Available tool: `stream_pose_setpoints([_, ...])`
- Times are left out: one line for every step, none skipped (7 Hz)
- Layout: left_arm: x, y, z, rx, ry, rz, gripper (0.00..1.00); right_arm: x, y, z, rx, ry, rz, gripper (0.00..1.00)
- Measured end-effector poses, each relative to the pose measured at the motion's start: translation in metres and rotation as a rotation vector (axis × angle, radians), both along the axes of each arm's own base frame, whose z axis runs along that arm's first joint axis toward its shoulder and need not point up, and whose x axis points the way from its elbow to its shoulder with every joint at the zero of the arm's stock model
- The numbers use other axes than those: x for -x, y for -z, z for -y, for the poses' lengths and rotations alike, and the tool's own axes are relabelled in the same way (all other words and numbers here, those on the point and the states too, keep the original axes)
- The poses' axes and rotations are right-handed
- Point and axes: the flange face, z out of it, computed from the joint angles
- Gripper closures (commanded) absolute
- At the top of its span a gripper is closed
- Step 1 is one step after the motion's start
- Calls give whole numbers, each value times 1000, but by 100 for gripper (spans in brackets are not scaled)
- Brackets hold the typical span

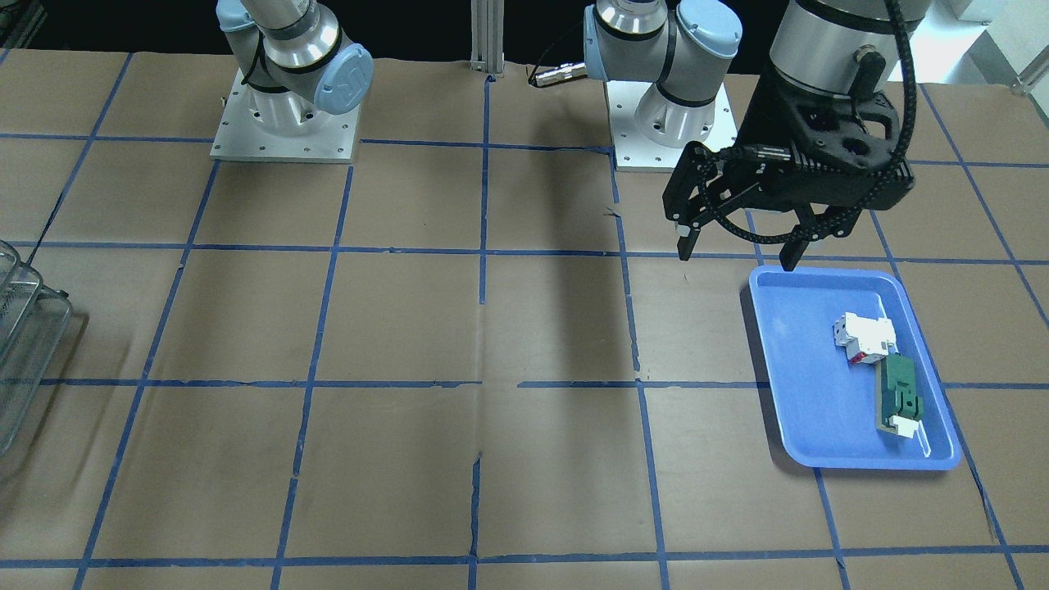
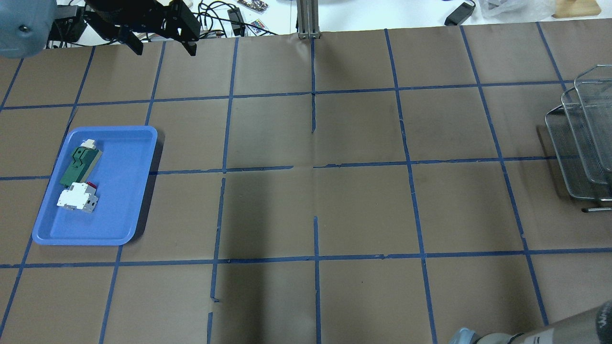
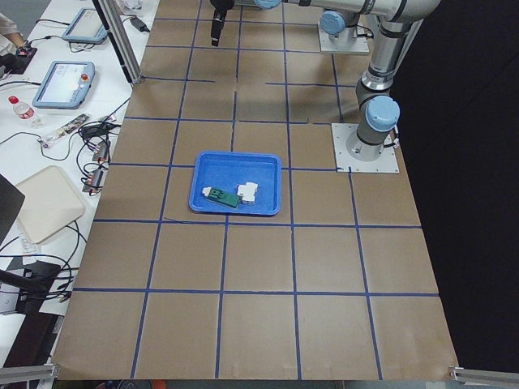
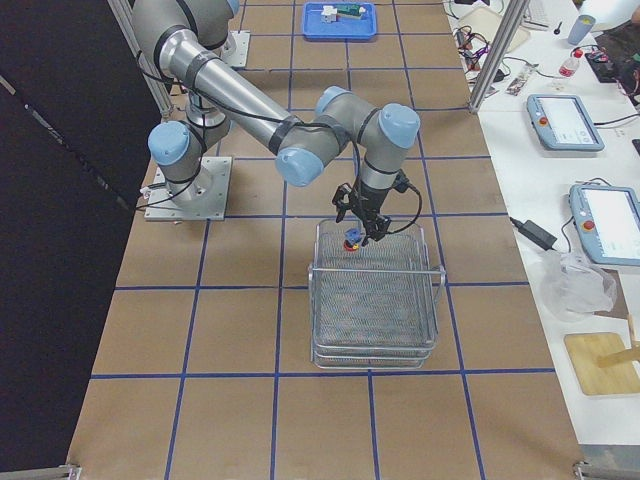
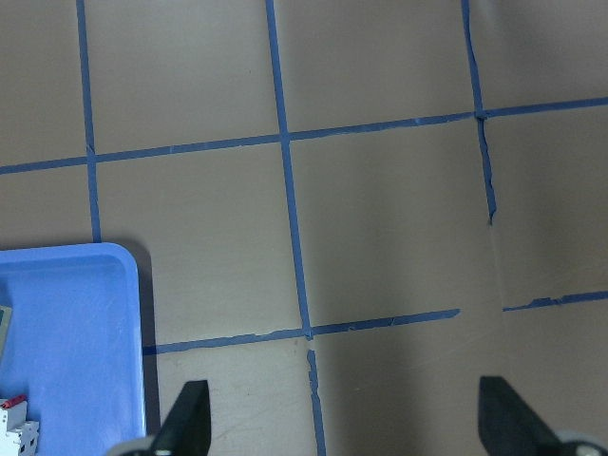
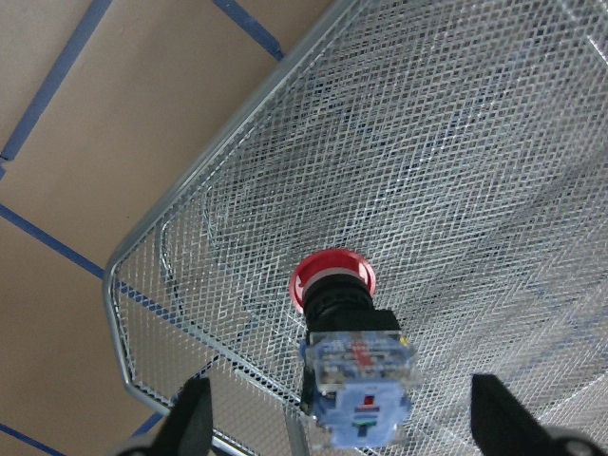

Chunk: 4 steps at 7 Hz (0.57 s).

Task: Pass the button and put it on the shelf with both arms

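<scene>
The button (image 6: 350, 366), with a red cap and blue-and-clear block, stands cap-down on the mesh of the grey wire shelf (image 6: 475, 190). It also shows in the exterior right view (image 4: 352, 240). My right gripper (image 6: 344, 418) hovers just above it, open, with both fingers well clear of the button. The shelf is at the table's end (image 2: 573, 157) (image 4: 375, 300) (image 1: 24, 344). My left gripper (image 1: 735, 256) is open and empty. It hangs above the table by the far corner of the blue tray and also shows overhead (image 2: 165, 51).
The blue tray (image 1: 803, 393) (image 2: 119, 191) (image 5: 57, 332) holds a white boxy component (image 1: 862, 338) and a green block (image 1: 900, 393). Brown paper with a blue tape grid covers the table. Both arm bases stand at the robot's edge.
</scene>
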Motion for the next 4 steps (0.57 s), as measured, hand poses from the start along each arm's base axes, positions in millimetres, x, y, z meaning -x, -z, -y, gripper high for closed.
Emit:
stream_pose_setpoints([-1,0,0,1,-1,0,0,-7,-12,-3,27,4,8,0])
stream_pose_setpoints([-1,-1,0,1,-2,0,0,-29,-37,-9,74,41,18,0])
stream_pose_setpoints([-1,-1,0,1,-3,0,0,-68,-63,-17,103,140,19,0])
stream_pose_setpoints([-2,-1,0,1,-3,0,0,-119,-80,-25,123,282,31,0])
